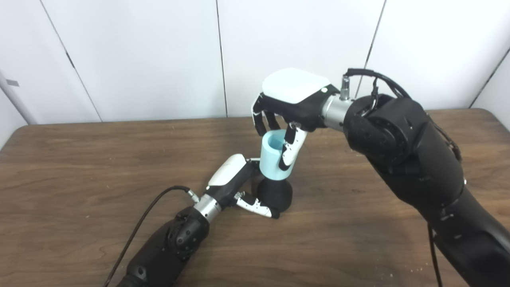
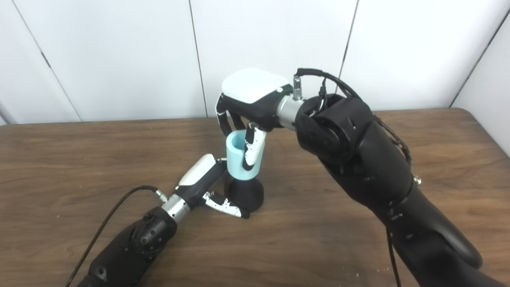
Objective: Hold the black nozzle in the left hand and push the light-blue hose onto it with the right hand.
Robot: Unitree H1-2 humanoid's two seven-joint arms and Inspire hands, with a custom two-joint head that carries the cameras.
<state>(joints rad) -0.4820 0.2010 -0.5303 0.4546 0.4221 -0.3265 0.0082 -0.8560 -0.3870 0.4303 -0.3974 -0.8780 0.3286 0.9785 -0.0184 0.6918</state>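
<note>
Hose (image 1: pixel 275 156) and nozzle (image 1: pixel 275 194) are seen already joined near the middle of the desk (image 1: pixel 79 167): the light-blue hose stands upright with its open mouth facing up, and its lower end sits over the narrow top of the black nozzle, whose wide base rests on the desk. How deep the nozzle reaches inside the hose cannot be told, since the joint is hidden by the hose wall.

The hose is gripped from above by the right robot hand (image 1: pixel 291 107), its fingers curled over the far rim and its thumb laid down the near right side of the hose. The nozzle's base is pinched low down by the left robot hand (image 1: pixel 247 187), with its thumb along the near side and the other fingers hidden behind.

Risk is judged to lie mainly in an off-axis push. If force is applied at a slant, the hose could be cocked on the nozzle and jammed partway, or the base could be tipped or slid across the desk out of the low left grip. If the soft-looking rim is squeezed too hard, the hose could be pressed out of round and made to bind. If the right robot hand is lifted away carelessly, the hose could be dragged back off.
</note>
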